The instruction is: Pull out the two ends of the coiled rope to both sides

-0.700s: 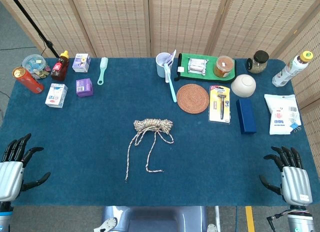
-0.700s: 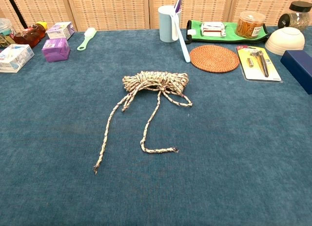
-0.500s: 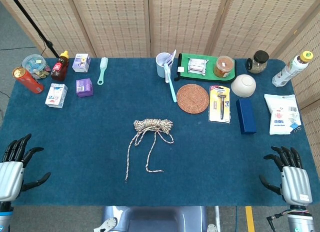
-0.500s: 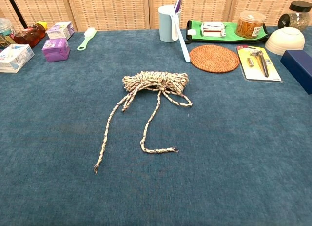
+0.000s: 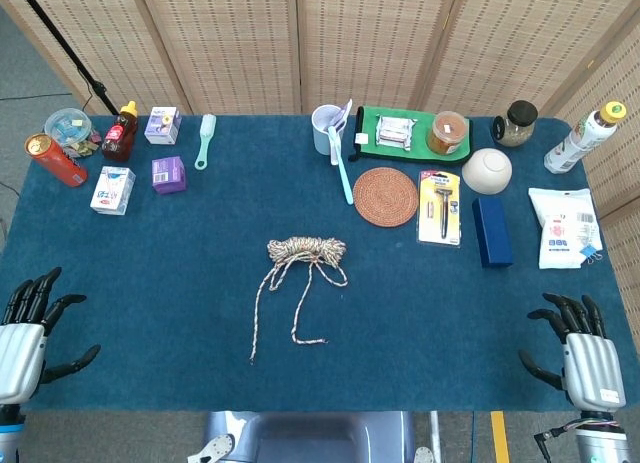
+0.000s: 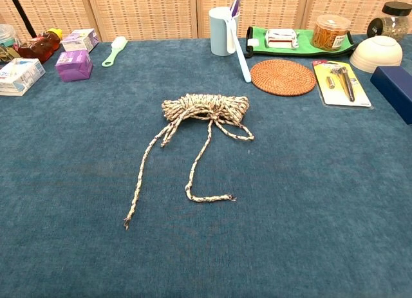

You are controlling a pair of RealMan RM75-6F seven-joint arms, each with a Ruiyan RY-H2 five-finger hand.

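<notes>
At the near edge of the table, the left hand waits at the left corner and the right hand at the right corner. Both have the fingers spread and hold nothing; the chest view does not show them.

Compared with the pictures from a moment before, almost nothing has changed. Both hands are still where they were, and the rope has not moved at all. I judge from this that the task has not really started, and that the first reach is still to come.

Between the hands, near the middle of the table, lies the rope, coiled in a small bundle. Two loose ends come out of it toward the near side. The left end runs long and nearly straight, and the right end bends to the right in a short hook. Both ends are well apart from the hands, so each hand must travel inward. It seems natural that the left hand takes the long end and the right hand the hooked one.

Farther away, a round woven mat and a razor pack lie to the right, and a cup stands at the far side.
</notes>
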